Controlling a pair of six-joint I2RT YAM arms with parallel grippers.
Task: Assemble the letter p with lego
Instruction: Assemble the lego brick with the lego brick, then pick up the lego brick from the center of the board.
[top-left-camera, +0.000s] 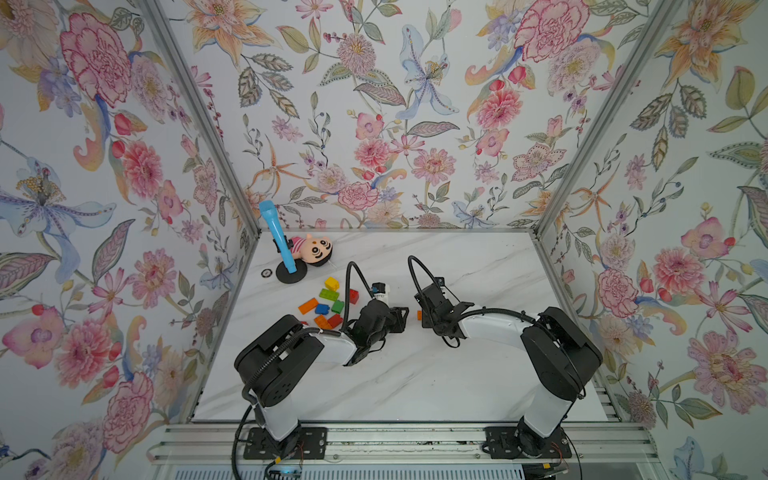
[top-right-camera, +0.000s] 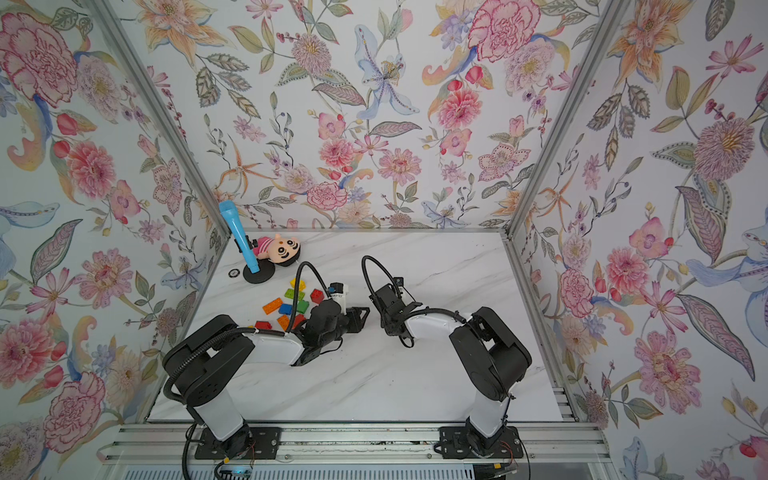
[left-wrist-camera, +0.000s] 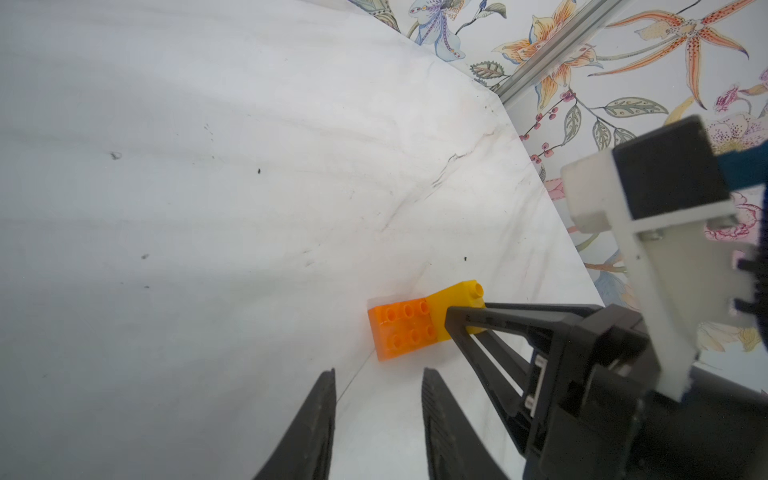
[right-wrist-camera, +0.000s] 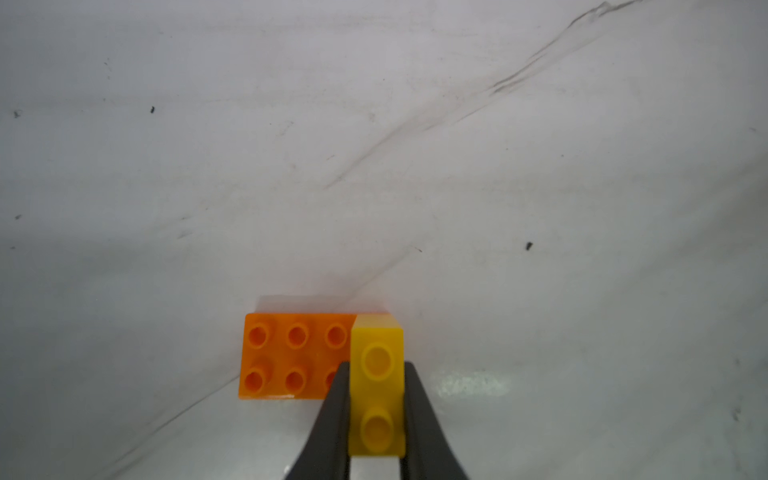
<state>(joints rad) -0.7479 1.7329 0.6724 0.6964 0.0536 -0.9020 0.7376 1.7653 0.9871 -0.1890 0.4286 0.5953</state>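
Right gripper (right-wrist-camera: 377, 365) fills the foreground of its own wrist view, jaws drawn in tight on the two long side walls of a yellow brick (right-wrist-camera: 377, 395), studs up, two in a row. Yellow brick overlaps one end of an orange brick (right-wrist-camera: 291, 357) lying flat on the marble table (right-wrist-camera: 415, 145), six of its studs left bare. Whether the yellow one is pressed fully home or only resting on the studs I cannot say; from the left wrist it looks slightly tipped. Left gripper (left-wrist-camera: 378, 376) hangs just beside the orange brick, jaws parted a little, nothing between them, not touching it. In a top view both wrists meet near mid-table, and only a sliver of orange shows by the right one. Loose bricks (top-left-camera: 328, 303), red, orange, yellow, green and blue, lie scattered near the left arm. Farther back, well apart, a plush doll (top-left-camera: 313, 249) and a blue microphone (top-left-camera: 276, 237) on its stand. Handling judgement: bricks are light, rigid, glossy plastic, so they will slide on the marble and may skate out of a skewed pinch. Best hold is square across the flat side walls, low, clear of the studs. Orange base probably wants bracing while a brick is pushed down.
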